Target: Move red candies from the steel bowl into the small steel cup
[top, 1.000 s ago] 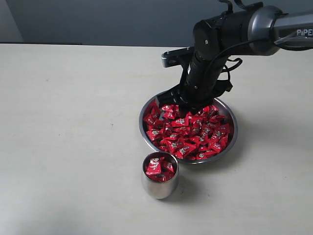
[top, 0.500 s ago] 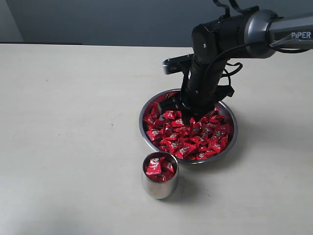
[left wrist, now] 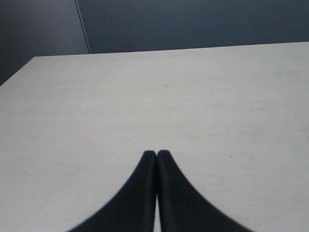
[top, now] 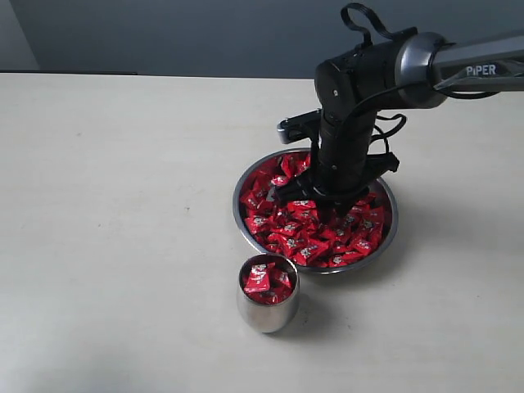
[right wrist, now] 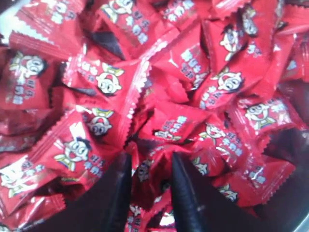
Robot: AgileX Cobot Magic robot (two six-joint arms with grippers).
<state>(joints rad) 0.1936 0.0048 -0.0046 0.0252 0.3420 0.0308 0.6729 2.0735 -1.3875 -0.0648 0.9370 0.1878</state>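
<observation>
- The exterior view looks steeply down on the table (top: 123,205) from well back, covering the bowl (top: 391,237) and cup (top: 266,311).
- The left wrist view skims low over the table toward a dark wall (left wrist: 193,24).
- The right wrist view sits close above the candies (right wrist: 159,72), which the exterior view also shows.

The red candies (top: 299,237) are wrapped in glossy red foil, printed with a white, yellow and black cartoon face and white lettering. The steel bowl (top: 327,270) and the small steel cup (top: 264,315) are finished in mirror grey. The worktop (top: 123,213) is coloured pale beige. The left pincer (left wrist: 157,157) and the right pincer (right wrist: 150,164) are finished in black.
</observation>
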